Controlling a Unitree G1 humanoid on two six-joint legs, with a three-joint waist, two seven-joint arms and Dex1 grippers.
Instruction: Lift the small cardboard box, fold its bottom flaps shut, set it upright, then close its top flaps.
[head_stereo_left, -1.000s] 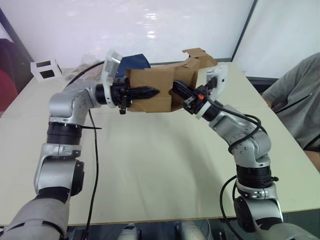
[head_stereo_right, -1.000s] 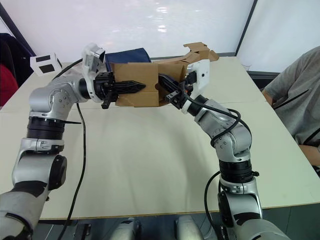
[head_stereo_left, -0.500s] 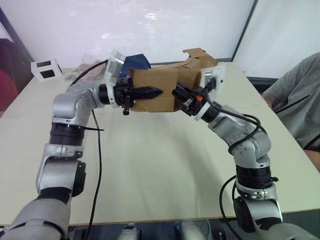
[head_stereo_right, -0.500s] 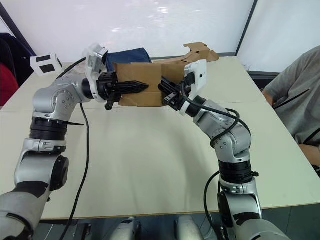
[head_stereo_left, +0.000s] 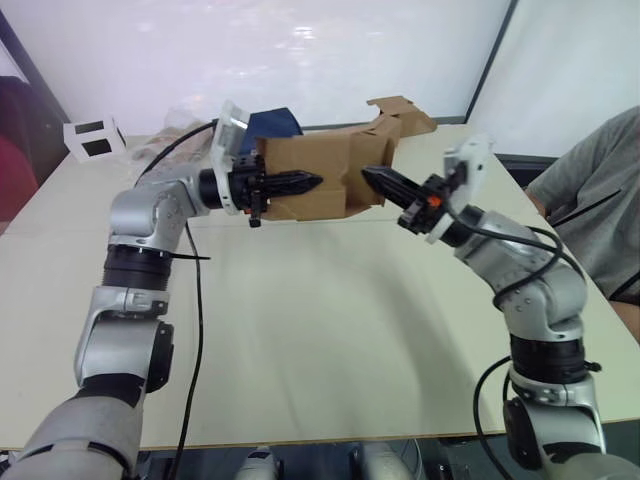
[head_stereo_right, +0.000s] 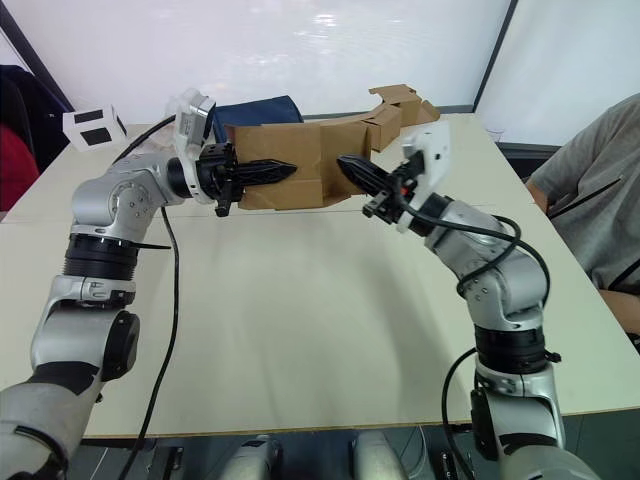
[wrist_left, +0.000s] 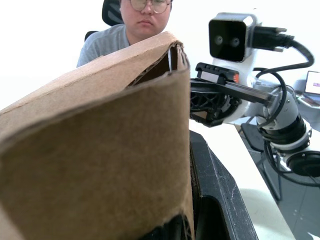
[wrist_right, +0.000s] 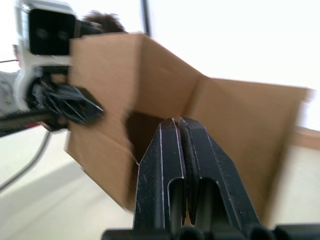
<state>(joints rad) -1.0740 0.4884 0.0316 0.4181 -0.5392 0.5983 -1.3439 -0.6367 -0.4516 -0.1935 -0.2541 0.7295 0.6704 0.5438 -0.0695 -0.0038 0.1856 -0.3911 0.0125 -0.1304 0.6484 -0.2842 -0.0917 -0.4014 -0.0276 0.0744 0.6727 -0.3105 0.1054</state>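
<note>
The small cardboard box (head_stereo_left: 318, 182) hangs on its side above the far middle of the table. My left gripper (head_stereo_left: 298, 184) is shut on its near wall (wrist_left: 100, 150), one black finger (wrist_left: 215, 190) lying along the cardboard. The box's open end faces right, with a flap (head_stereo_left: 364, 168) standing open; whether these are the bottom flaps or the top flaps I cannot tell. My right gripper (head_stereo_left: 375, 178) is shut and empty, its tip just outside that open end. In the right wrist view its fingers (wrist_right: 172, 150) point into the box's hollow (wrist_right: 225, 115).
A heap of brown cardboard pieces (head_stereo_left: 402, 116) lies at the table's far edge behind the box, beside a dark blue object (head_stereo_left: 272, 122). A white-and-black small box (head_stereo_left: 90, 136) sits at the far left. A person in grey (head_stereo_left: 600, 190) sits at the right.
My right gripper has drawn back to the right, out of the box's open end. The left gripper still holds the box in about the same place.
</note>
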